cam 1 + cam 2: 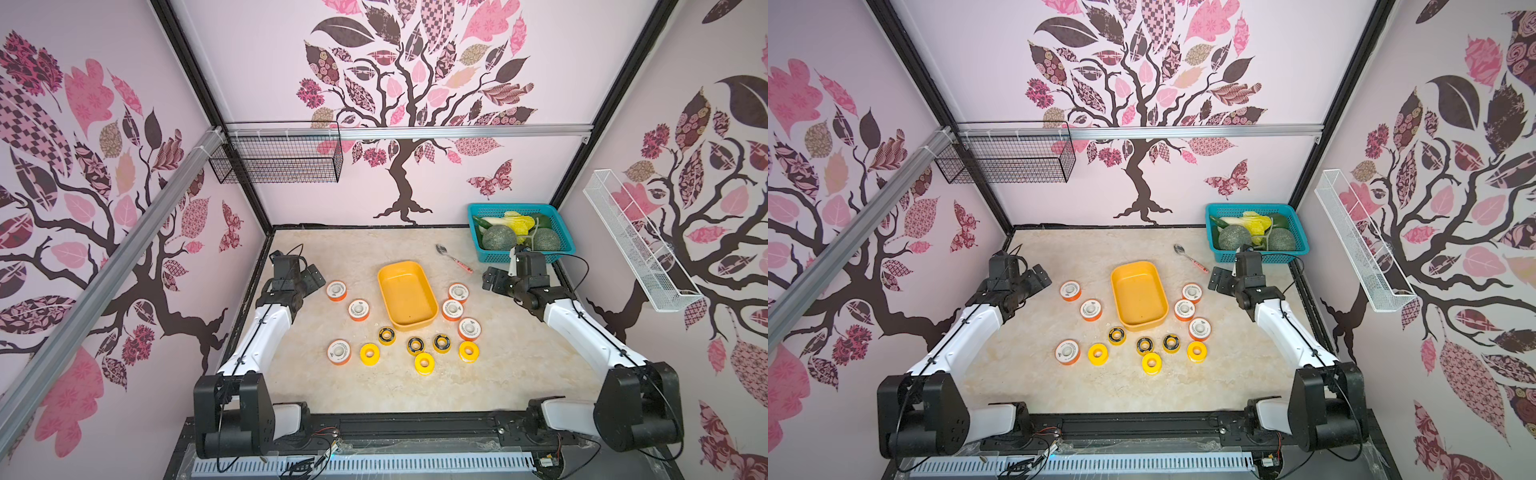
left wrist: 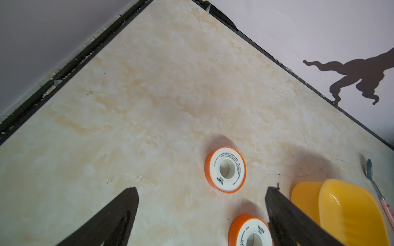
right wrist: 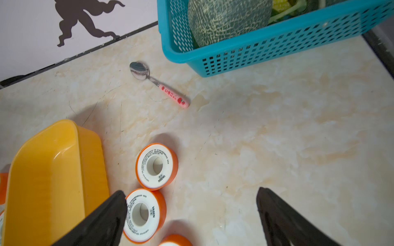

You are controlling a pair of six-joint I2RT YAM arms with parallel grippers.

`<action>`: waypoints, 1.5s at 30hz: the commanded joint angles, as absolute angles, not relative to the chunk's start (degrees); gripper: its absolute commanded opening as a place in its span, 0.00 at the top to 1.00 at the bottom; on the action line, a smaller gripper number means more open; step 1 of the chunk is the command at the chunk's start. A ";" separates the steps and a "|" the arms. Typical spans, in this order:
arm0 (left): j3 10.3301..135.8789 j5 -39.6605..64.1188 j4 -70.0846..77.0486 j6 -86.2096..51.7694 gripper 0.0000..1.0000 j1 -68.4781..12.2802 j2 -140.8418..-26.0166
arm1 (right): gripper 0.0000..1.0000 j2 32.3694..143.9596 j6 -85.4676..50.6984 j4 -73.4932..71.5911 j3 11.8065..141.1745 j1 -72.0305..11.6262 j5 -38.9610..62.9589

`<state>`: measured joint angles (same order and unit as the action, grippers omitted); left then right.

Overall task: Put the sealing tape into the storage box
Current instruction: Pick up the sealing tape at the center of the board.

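Both pairs of jaws stood fully apart and held nothing. The left gripper point(image 2: 201, 190) hung to the left of the storage box point(image 1: 405, 295) and the right gripper point(image 3: 191, 191) to its right. The box sat empty, and all the sealing tape point(image 1: 358, 309) lay flat on the table around it. Two orange rolls point(image 1: 336, 291) lay just left of the box, with a third off its near left corner. Three more point(image 1: 452, 309) lay crowded together along its right wall. The black rolls point(image 1: 415, 345) with yellow rings lay off its near end, and the all-yellow rolls point(image 1: 424, 363) lay just beyond those. We judged the crowded rolls right of the box the likeliest trouble: a jaw lowered between them could shove a neighbour aside or catch two at once. A jaw brushing the box wall could slide the light tub. The rolls also sat low, so a shallow pinch might slip off the rim, and a roll dropped on edge might wheel away. With so many rolls for one shallow box, late ones might spill over. In both wrist views the white faces of the orange rolls read "VASEN", with finer print too small to read. Beyond the box's far right corner a spoon point(image 3: 157, 84) showed Japanese characters and strawberries on its pink handle, near the teal basket point(image 3: 255, 53).
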<state>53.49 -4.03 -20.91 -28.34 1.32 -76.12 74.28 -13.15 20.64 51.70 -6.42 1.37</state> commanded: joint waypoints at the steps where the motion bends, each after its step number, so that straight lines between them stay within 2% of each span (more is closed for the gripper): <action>1: 57.92 0.21 -27.53 -25.64 0.02 -0.12 -80.65 | 0.01 72.26 -14.75 24.73 52.76 -7.48 5.30; 7: 63.90 -0.38 -31.22 -22.39 0.02 -3.90 -88.21 | 0.01 71.11 -14.62 26.93 52.22 -11.13 5.52; 10: 67.06 -2.30 -32.91 -21.47 0.06 -4.24 -91.70 | 0.01 70.68 -14.61 27.18 51.86 -11.70 7.05; 19: 74.46 -1.58 -36.68 -17.74 0.07 -4.48 -102.65 | 0.01 69.87 -14.87 27.16 51.33 -11.78 7.22; 23: 77.33 -0.28 -38.73 -15.51 0.04 -4.55 -106.71 | 0.01 69.91 -15.15 26.71 51.06 -11.78 7.12; 34: 80.93 -0.94 -40.86 -12.27 0.02 -6.29 -112.15 | 0.01 71.19 -15.64 25.92 50.84 -11.79 7.49; 45: 83.55 -1.47 -41.54 -11.34 0.08 -6.57 -116.29 | 0.01 71.62 -15.86 25.47 50.10 -11.79 6.70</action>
<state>82.30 -1.02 -40.69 -12.05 -6.33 -115.07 71.50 -15.64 26.20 49.98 -11.57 7.25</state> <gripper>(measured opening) 0.929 0.992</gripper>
